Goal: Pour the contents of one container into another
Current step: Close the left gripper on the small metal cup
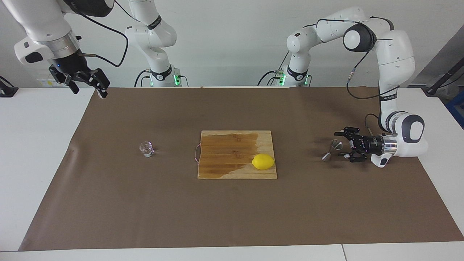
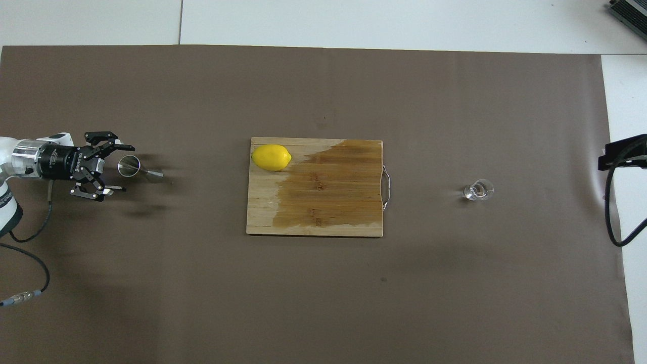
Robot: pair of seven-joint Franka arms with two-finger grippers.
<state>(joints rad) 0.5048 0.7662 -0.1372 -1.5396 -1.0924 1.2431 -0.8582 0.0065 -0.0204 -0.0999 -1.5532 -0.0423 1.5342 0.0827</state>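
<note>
The left gripper (image 1: 343,145) lies level and low over the mat, fingers spread wide, empty. The jigger (image 1: 332,149) stands just past its fingertips, toward the cutting board (image 1: 237,155). The glass (image 1: 146,149) sits near the right arm's end, well short of the raised, open right gripper (image 1: 87,82), which waits.

A lemon (image 1: 263,161) on a wooden board (image 1: 228,163) (partly stained)

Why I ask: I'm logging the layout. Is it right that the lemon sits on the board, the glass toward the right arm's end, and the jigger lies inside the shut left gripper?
Not quite: the left gripper is open beside the jigger, as the facing view shows. The rest holds.
</note>
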